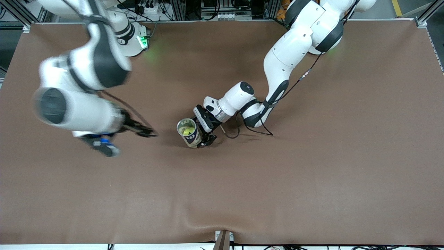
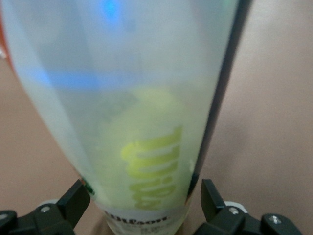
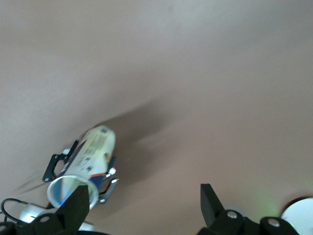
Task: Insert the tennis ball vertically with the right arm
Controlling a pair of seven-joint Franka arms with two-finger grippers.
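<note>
Tennis ball (image 1: 188, 131) already inside upright can (image 1: 189, 133) mid-table. Left gripper (image 1: 205, 133) spread around can, not clamping; right gripper (image 1: 147, 132) spread, empty, above table beside can. Withdraw slowly, no nudging can.

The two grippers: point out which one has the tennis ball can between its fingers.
The left gripper, reaching from the left arm's base, has its open fingers either side of the upright can, ball inside. The right gripper is open over bare table.

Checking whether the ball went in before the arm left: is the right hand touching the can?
Apart. In the front view the right hand, open and empty, is over bare table, well clear of the can, which stands with the ball inside.
</note>
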